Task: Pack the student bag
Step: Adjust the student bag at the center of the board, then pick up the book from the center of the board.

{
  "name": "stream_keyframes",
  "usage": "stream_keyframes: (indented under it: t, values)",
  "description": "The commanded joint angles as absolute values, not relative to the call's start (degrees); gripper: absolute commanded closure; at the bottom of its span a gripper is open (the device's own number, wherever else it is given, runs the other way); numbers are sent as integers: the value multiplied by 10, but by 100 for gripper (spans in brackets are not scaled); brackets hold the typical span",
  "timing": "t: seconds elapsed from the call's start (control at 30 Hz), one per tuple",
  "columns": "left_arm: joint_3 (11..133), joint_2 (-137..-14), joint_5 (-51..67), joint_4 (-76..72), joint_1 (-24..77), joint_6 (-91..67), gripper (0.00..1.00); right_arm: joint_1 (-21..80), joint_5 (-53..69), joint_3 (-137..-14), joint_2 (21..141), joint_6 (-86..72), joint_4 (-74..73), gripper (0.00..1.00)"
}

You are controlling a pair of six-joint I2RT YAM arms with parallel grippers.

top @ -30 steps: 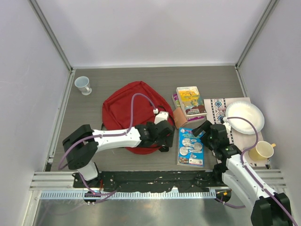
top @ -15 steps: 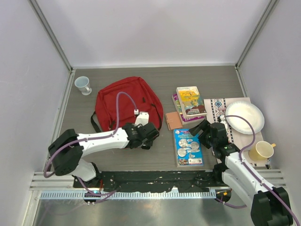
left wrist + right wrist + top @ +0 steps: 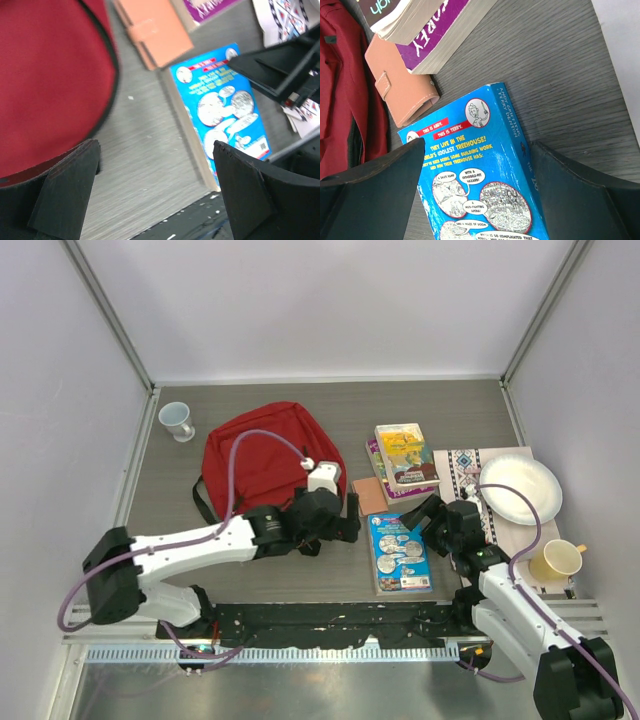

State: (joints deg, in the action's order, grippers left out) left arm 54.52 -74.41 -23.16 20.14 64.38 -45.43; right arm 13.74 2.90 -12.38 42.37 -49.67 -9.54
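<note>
The bag point(image 3: 262, 465) lay flat at centre-left of the tabletop point(image 3: 450, 410). The left pincer point(image 3: 156, 150) gaped empty at the bag's lower right edge, perhaps brushing it. The right pincer point(image 3: 477, 147) stood open and empty over the blue book point(image 3: 402, 552), right of centre.

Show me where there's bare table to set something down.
Bare: the far strip behind the bag and book stack, and the patch left of the bag. Crowded: between bag and mat, where wallet, blue book, left hand and right hand sit.
</note>
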Motion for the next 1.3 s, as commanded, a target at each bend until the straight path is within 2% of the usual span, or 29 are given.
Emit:
stream_keyframes:
  t: [0.0,0.37,0.57,1.0,1.27]
  values:
    - [575,-830,-152,130,668,-488,0,136,25,-136,414,-482,-120,8]
    - [584,-975,-91,32,688,-555,0,135,35,-134,407,-481,-127,9]
    - [585,-1010,-57,-43,688,-575,5,136,47,-132,407,-480,-124,14]
    - [596,-1031,-53,-110,687,-584,26,136,95,-132,394,-475,-125,24]
    - [605,-1018,-59,-103,675,-567,30,136,147,-145,385,-476,-134,30]
